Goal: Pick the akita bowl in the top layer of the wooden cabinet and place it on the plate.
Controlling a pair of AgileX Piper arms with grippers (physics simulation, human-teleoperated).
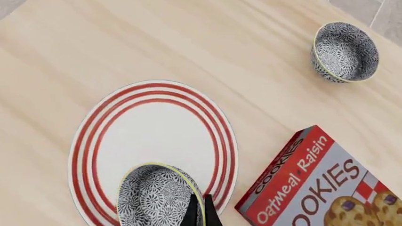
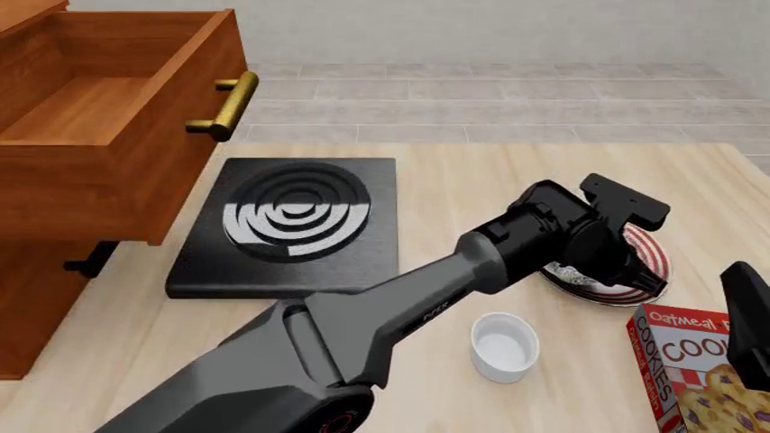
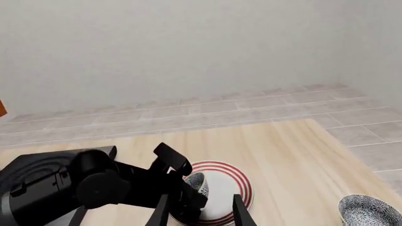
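While the left arm reaches across the table (image 2: 457, 189) from 7 o'clock toward 3 o'clock in the front view, the left gripper (image 1: 202, 210) hangs over the plate (image 1: 154, 136), its fingers pressed against the rim of the akita bowl (image 1: 154, 197). The bowl sits tilted over the plate's near edge; whether it touches the plate cannot be told.

The right gripper (image 3: 199, 212) hangs near the table's 4 o'clock edge with its 2 fingers spread and nothing between them.

The wooden cabinet (image 2: 36, 298) stands at 9 o'clock. The top layer (image 2: 121, 144) is pulled out, and its visible floor is bare wood.

Other items:
- 1 second patterned bowl (image 1: 345, 52), well apart from the plate.
- 1 cookie box (image 1: 326, 183), just beside the plate.
- 1 white ramekin (image 2: 503, 345), near the plate at 5 o'clock.
- 1 black stove slab (image 2: 295, 225), beside the cabinet.
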